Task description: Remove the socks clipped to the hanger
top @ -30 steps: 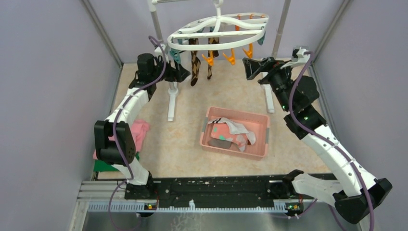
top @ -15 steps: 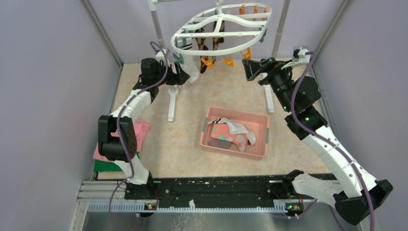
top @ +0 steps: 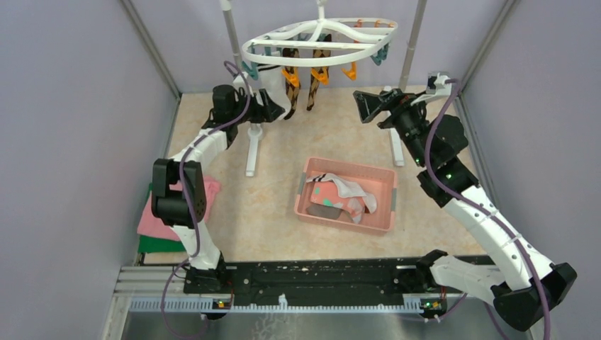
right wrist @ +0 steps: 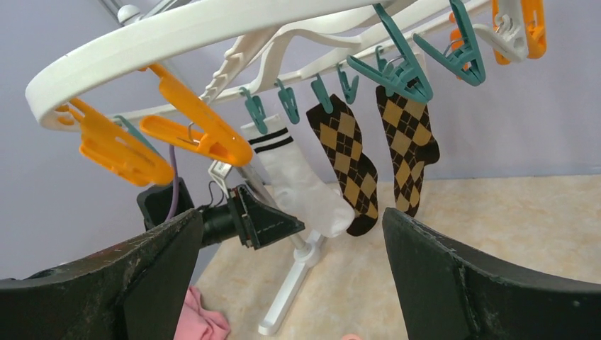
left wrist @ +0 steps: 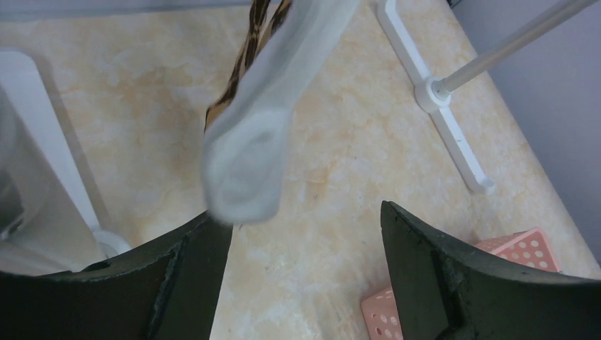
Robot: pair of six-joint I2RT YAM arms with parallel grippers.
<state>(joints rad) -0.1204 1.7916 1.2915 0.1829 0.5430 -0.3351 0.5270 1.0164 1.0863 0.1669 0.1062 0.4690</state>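
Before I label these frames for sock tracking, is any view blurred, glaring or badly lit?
Left wrist: the white sock hangs close to the lens and looks soft-edged; the tabletop behind is sharper. Right wrist: the argyle socks and hanger are crisp and evenly lit. Top external: flat light, no glare, but the same socks look small under the hanger.

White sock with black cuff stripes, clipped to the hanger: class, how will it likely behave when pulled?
This white black-striped sock hangs limp, so probably floppy and light. Held by a teal clip, it may slip free, though the suspended white plastic hanger would likely swing.
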